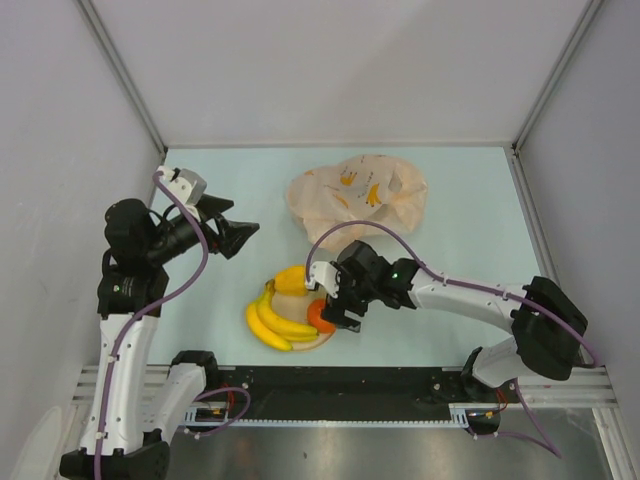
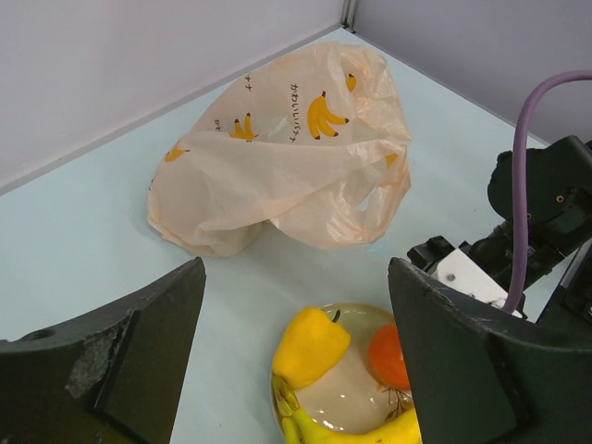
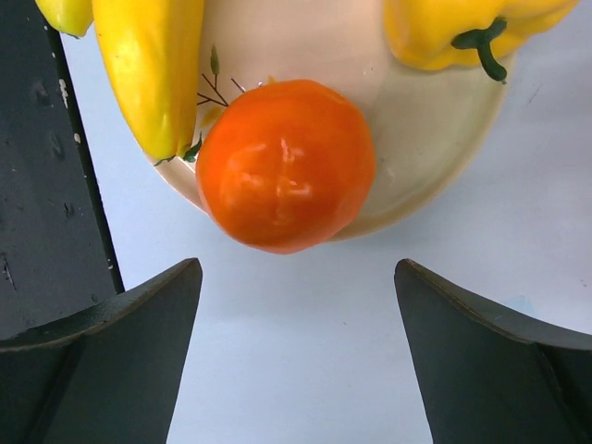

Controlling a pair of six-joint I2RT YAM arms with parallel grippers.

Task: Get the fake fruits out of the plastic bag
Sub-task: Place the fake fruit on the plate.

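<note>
The peach-beige plastic bag (image 1: pixel 355 195) with banana prints lies crumpled at the back of the table; it also shows in the left wrist view (image 2: pixel 287 157). A yellow banana bunch (image 1: pixel 278 322), a yellow pepper piece (image 1: pixel 290 279) and an orange ball (image 1: pixel 316 319) lie on a cream plate (image 1: pixel 312 345). My right gripper (image 1: pixel 338 310) is open and empty just over the plate's right rim, beside the orange ball (image 3: pixel 285 165). My left gripper (image 1: pixel 245 240) is open and empty, raised left of the bag and plate. The mango and the grape bunch are not visible.
Grey walls enclose the table on three sides. The plate (image 2: pixel 356 393) sits near the front edge, between the arm bases. Light blue table surface lies between the bag and the plate.
</note>
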